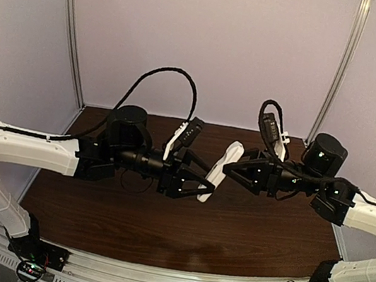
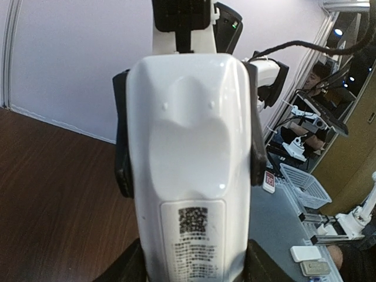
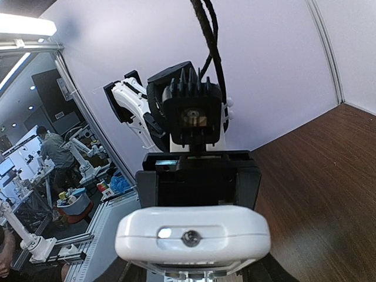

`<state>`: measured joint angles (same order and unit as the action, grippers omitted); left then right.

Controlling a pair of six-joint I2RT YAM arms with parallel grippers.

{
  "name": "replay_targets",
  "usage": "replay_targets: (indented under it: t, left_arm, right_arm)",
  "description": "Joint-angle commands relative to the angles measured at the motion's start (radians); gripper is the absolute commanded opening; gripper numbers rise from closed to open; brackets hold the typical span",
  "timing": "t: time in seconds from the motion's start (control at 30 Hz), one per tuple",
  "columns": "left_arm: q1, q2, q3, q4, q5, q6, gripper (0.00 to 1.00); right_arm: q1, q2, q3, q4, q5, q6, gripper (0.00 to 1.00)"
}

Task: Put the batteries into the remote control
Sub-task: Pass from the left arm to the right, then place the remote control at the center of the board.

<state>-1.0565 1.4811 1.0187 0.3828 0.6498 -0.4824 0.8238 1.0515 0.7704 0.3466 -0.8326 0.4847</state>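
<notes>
holding remote (image 1: 221, 168) up over table (image 1: 161, 222) w/ l gripper (image 1: 204, 183) opening around its sides, r gripper (image 1: 234, 167) at its top end but can't tell if gripping; prep stage, no batts in view, next prob needs steady two-arm hold to open back.

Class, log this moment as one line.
left jaws: opening around remote control | right jaws: at its other end, grip unclear | position: above table | batteries: unseen
</notes>
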Motion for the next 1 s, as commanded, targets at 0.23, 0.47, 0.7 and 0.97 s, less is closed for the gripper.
replay_targets:
  t: [0.23,0.47,0.7,0.97]
  left_arm:
    - [0.146,-0.097,-0.104,-0.102,-0.096,-0.067,0.97]
    - [0.23,-0.215,-0.167,-0.328,-0.355,-0.036,0.97]
    - [0.261,-0.261,-0.192,-0.461,-0.499,-0.012,0.97]
    - [0.268,-0.267,-0.231,-0.499,-0.565,-0.022,0.98]
  right_arm:
    - [-0.034,0.036,0.155,-0.513,0.197,-0.142,0.16]
    - [-0.031,0.169,0.24,-0.808,0.335,-0.225,0.14]
    - [-0.006,0.392,0.372,-1.034,0.495,-0.276,0.13]
    - [0.091,0.636,0.518,-1.216,0.662,-0.313,0.13]
